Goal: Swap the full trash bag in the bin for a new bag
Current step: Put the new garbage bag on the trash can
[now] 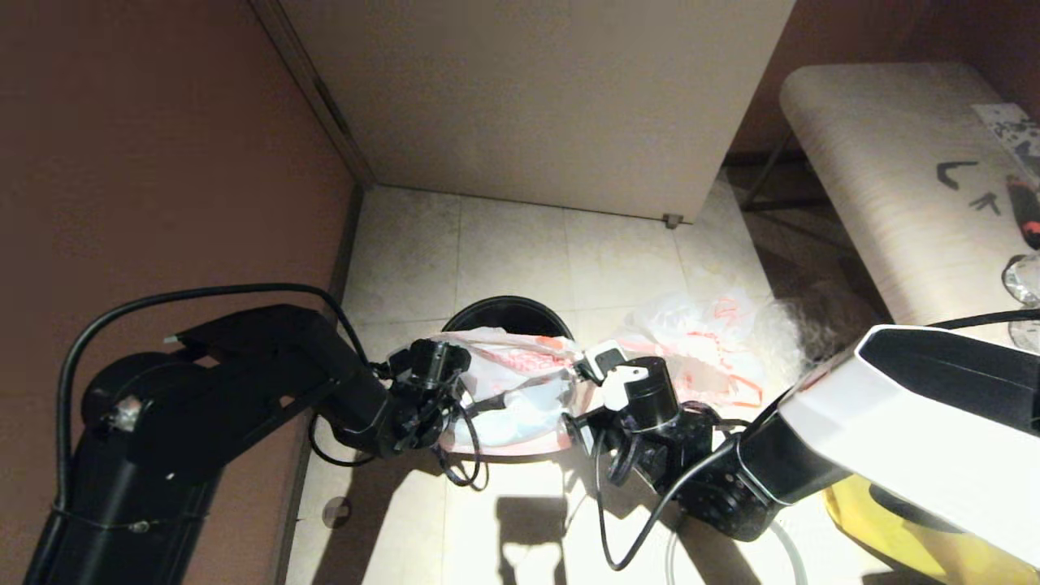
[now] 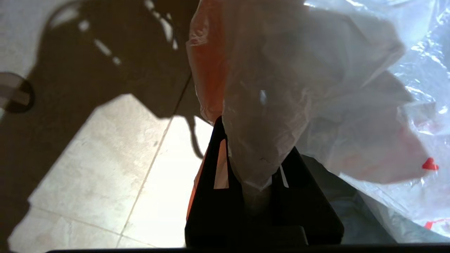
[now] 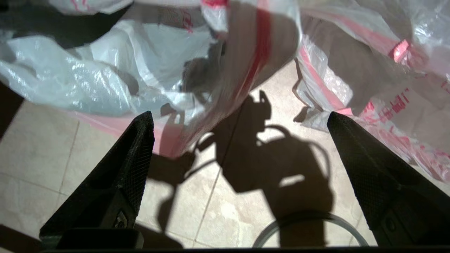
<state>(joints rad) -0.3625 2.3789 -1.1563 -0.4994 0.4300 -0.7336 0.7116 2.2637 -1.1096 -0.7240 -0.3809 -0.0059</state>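
— Where's the new bag (image 1: pixel 512 382)?
— Over the bin (image 1: pixel 508 315); our left gripper (image 2: pixel 251 175) pinches its edge.
— And our right gripper (image 3: pixel 239 140)?
— Spread wide, empty, just right of it; the full trash bag (image 1: pixel 703 341) lies farther right.

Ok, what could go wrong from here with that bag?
The left hand pinches only a narrow bunch of the thin white plastic bag with red-orange edging; the film could slip out or tear. The right hand is open and holds nothing, so the bag's mouth may sag shut short of the small round black bin.
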